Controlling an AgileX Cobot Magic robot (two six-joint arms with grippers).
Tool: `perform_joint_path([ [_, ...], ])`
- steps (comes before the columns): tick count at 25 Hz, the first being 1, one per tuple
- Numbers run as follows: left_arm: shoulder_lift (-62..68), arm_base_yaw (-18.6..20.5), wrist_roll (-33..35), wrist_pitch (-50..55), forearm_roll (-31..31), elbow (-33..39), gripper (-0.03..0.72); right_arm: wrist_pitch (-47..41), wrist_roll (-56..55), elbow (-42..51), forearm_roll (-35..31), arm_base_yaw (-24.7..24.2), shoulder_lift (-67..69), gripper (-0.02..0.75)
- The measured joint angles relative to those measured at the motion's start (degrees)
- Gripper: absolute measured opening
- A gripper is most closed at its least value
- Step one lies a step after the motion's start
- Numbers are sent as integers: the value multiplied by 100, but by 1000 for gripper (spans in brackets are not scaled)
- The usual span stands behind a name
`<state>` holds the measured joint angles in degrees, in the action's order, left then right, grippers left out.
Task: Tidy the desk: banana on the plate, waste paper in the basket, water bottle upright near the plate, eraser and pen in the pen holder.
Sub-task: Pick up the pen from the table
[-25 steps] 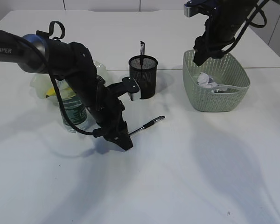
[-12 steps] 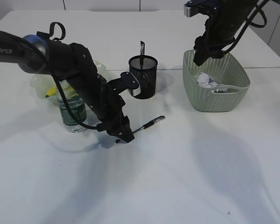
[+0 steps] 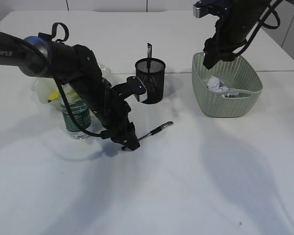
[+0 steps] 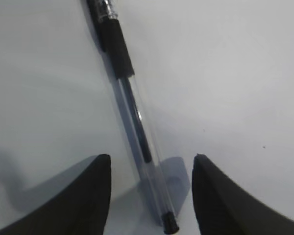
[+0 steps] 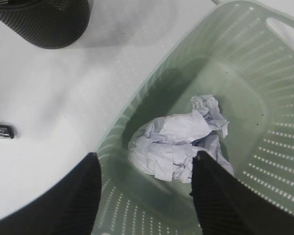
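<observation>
Since a second ago your left gripper (image 3: pixel 129 142) has drawn in along the desk (image 3: pixel 196 186) toward the pen (image 3: pixel 156 130), and the water bottle (image 3: pixel 77 117) still shows upright; the right arm has not shifted. The pen lies flat on the desk in front of the pen holder (image 3: pixel 150 80), its long axis running on a slant, clip end up toward the holder, rear end down at your left jaws. In the left wrist view the pen (image 4: pixel 130 110) runs nearly straight away from the camera, and its near end sits between the two fingertips (image 4: pixel 83 196), a little closer to one side; the jaws stand partly open and narrowing, straddling the barrel, nothing gripped yet. So the pen's axis lies roughly crosswise to the closing line, which suits a pinch, though you are catching it close to the rear end, not mid-barrel. Your left arm is plainly the nearer one. The right gripper (image 5: pixel 144 196) hangs open and empty over the basket (image 5: pixel 264 161), to the right of the holder and the pen, with the waste paper (image 5: pixel 179 144) already lying inside.
</observation>
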<state>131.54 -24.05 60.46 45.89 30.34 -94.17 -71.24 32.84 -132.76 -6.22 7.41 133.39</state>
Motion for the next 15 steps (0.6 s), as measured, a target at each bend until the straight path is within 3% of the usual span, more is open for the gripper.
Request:
perform_joint_path([
  [15,0,0,-41,495,-181,-29,352,0,0,0,0,0,0,442],
])
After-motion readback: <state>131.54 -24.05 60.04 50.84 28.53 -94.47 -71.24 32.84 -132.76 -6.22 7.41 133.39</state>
